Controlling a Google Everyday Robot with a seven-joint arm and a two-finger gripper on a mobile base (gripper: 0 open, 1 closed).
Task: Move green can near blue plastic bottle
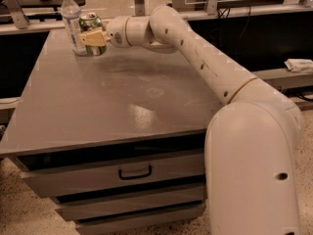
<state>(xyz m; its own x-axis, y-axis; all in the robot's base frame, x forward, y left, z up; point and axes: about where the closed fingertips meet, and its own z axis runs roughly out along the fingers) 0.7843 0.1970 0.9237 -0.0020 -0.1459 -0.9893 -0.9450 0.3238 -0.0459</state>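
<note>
Largely, the carrying part of the job looks finished: the green can (89, 20) stands at the far left corner of the desk (122, 97), just to the right of the blue plastic bottle (72, 26) and so close that the two appear to touch or nearly touch, though I cannot tell which. The gripper (93, 37) is out at that same corner, at the end of the long pale arm (195, 48) that reaches across from the near right, and its tan jaws are closed around the can's middle, holding it upright. Whether the can's base is resting fully on the desk or is a shade above it is hard to make out, since the bottom edge sits in shadow. By my reckoning, what is left is small: make sure the can is set down, let go of it, and draw the arm away to the right without nudging either the can or the tall, easily toppled bottle beside it.
</note>
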